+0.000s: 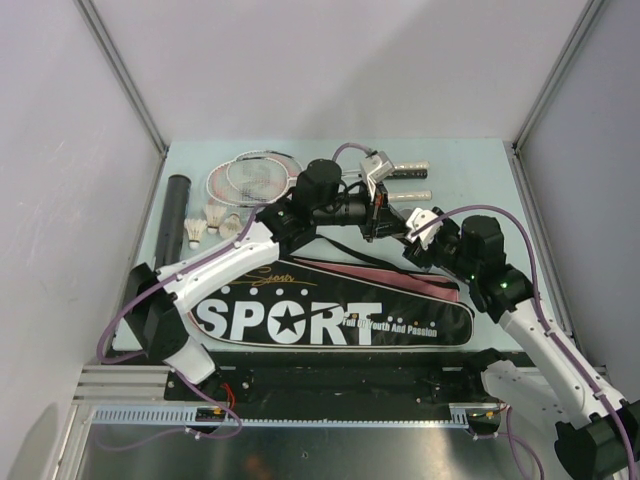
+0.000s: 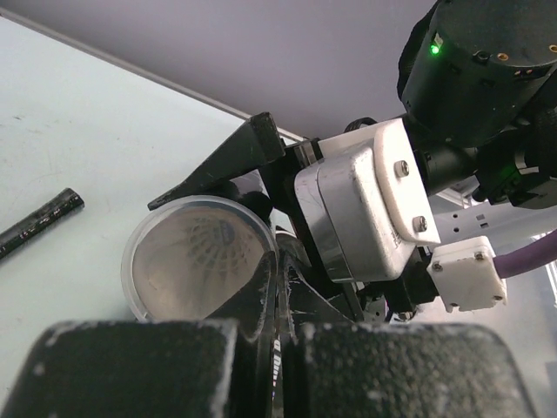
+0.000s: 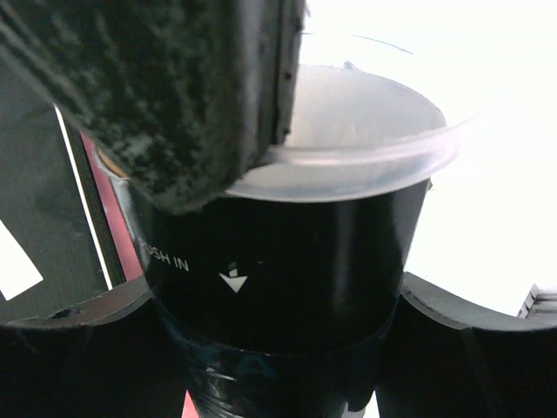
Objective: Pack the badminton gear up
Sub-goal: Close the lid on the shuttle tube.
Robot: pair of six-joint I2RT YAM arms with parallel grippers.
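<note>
Near edge: we see the black SPORT bag [image 1: 330, 320] lying flat, red lining showing along its far side. Just past it, mid-table, both hands meet. The right hand [image 3: 278, 340] is spread around a dark tube [image 3: 287, 252], one finger on each side, gripping it. The left hand [image 2: 274, 296] is pressed together, pinching the rim of the clear lid [image 2: 196, 261] on the tube's end. We make out a shuttlecock [image 2: 213, 239] inside, through the lid. Farther left, loose shuttlecocks [image 1: 213, 220] sit beside a second tube [image 1: 172, 215] lying along the left edge. At the far edge the rackets [image 1: 250, 178] lie with their heads overlapping and handles pointing right.
</note>
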